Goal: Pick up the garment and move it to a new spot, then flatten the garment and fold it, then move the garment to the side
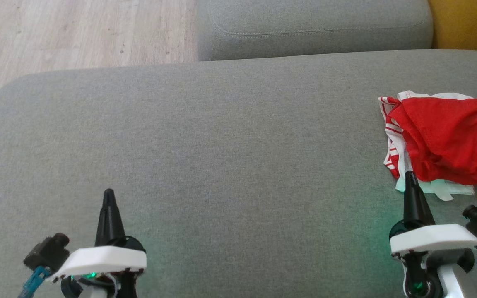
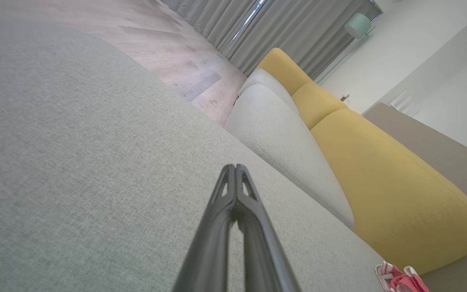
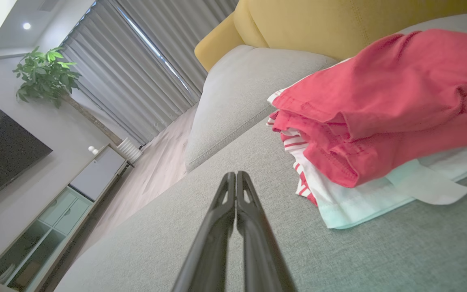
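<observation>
No text, number, brand or sign can be read in any of the views. On the garment [image 3: 379,101] a pale strip [image 3: 428,188] is seen at the lower edge, a little like a label, but no writing can be made out on it. The red and white stripes at the garment's side are seen as a pattern only, and no letters are formed by them.
</observation>
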Tool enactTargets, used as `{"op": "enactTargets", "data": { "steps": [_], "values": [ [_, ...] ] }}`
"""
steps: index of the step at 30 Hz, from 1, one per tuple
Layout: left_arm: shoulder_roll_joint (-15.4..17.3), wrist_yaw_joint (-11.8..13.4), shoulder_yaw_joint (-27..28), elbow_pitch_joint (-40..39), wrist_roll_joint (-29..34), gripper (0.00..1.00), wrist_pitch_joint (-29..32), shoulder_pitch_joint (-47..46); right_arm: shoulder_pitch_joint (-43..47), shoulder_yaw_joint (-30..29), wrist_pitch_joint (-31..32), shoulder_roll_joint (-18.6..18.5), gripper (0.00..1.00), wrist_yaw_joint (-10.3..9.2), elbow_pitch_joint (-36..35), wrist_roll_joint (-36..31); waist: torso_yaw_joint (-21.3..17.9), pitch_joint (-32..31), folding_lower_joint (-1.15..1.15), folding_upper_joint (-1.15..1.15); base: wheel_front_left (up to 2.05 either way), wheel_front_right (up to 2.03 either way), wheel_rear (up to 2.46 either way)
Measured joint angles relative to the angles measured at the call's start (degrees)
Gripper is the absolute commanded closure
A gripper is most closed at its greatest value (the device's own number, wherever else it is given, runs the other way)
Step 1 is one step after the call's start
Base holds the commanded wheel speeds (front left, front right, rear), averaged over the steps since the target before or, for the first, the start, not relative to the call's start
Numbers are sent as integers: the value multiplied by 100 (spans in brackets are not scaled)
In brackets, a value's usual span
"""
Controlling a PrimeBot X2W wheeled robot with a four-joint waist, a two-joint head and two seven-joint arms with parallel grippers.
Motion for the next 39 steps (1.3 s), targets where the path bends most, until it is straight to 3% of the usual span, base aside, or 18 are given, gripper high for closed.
{"op": "enactTargets", "data": {
  "steps": [39],
  "values": [
    [15,-250,481,134,-2092,100,604,-7,-2,-320,582,-4,100,0,-67,2426,-94,-98,0,0,0,0,0]
  ]
}}
